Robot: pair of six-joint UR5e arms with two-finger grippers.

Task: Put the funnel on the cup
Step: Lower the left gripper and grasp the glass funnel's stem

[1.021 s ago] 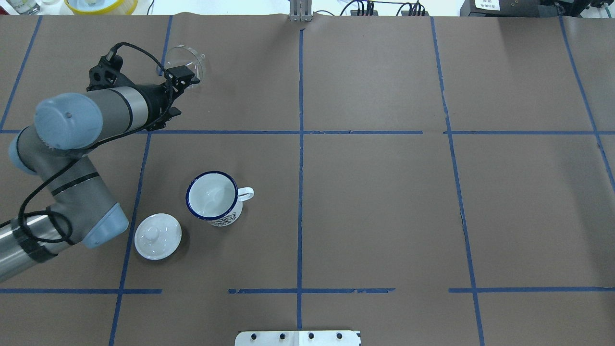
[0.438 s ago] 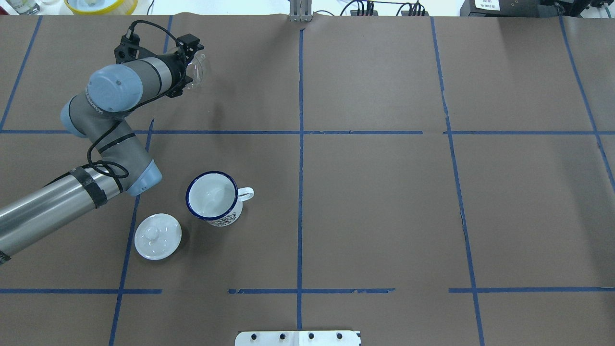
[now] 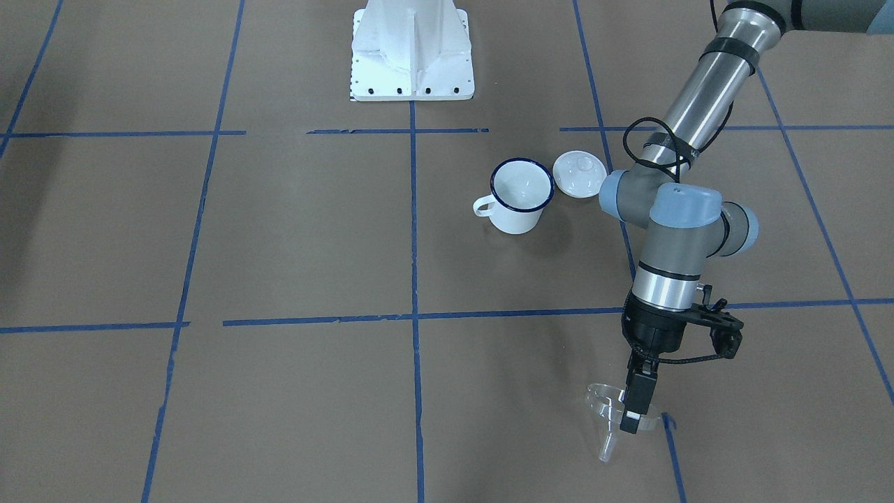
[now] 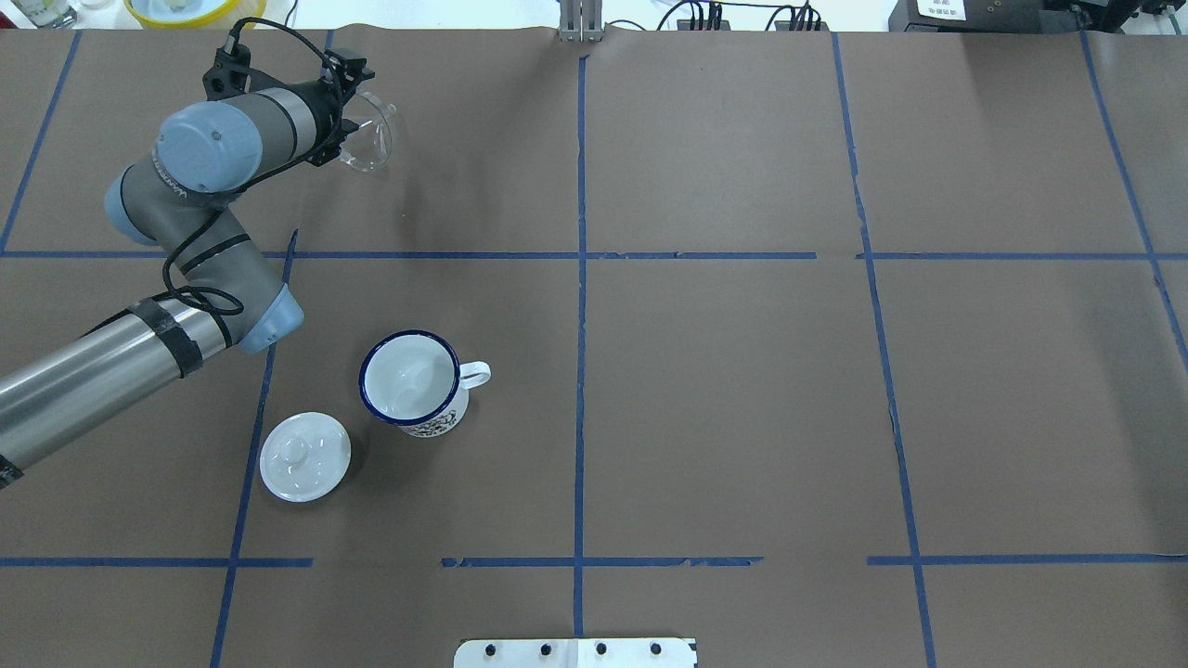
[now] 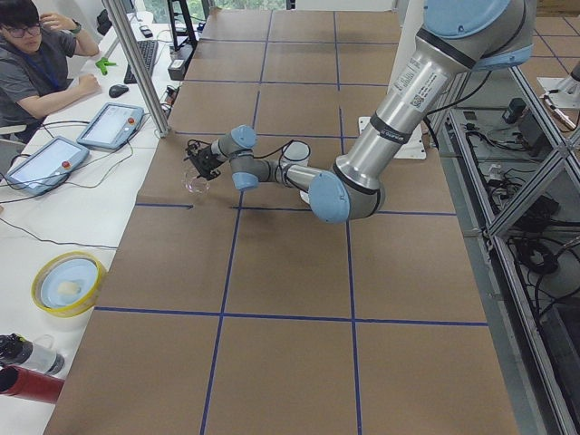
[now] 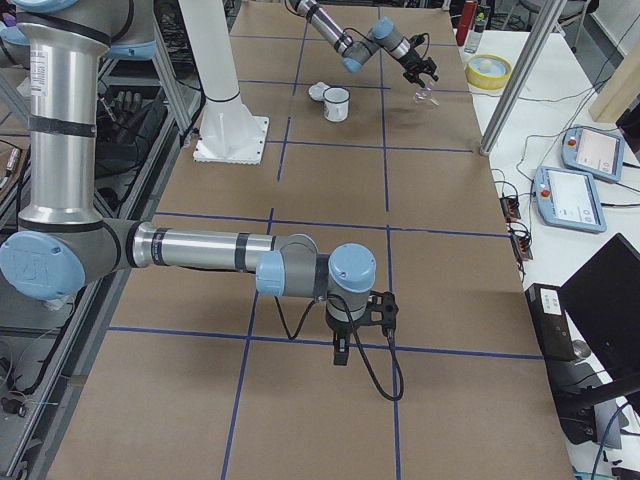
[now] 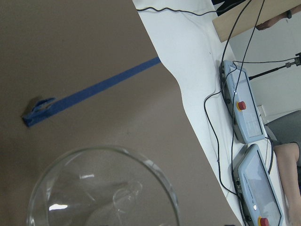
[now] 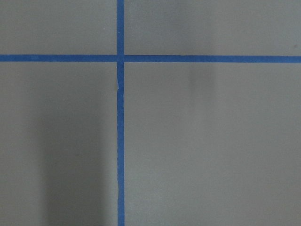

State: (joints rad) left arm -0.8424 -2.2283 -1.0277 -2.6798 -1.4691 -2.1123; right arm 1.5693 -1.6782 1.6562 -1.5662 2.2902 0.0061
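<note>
The clear funnel [image 3: 611, 412] lies on the brown table near its far left corner. My left gripper [image 3: 633, 413] is closing on its rim. The funnel also shows in the overhead view [image 4: 369, 141] and fills the bottom of the left wrist view [image 7: 103, 188]. The white cup with a blue rim [image 4: 409, 380] stands upright and empty nearer the robot, handle to the right, well apart from the funnel; it also shows in the front-facing view [image 3: 522, 190]. My right gripper [image 6: 341, 355] shows only in the right side view, low over bare table; it is open.
A white knobbed lid [image 4: 304, 456] lies just left of the cup. The table's far edge runs close behind the funnel, with control tablets [image 7: 244, 117] and cables beyond it. The robot's white base plate [image 3: 412, 49] is at the near side.
My left arm has swung its elbow and wrist toward the table's far edge and turned over the funnel. The funnel stays in about the same spot. Cup and lid have not moved.
</note>
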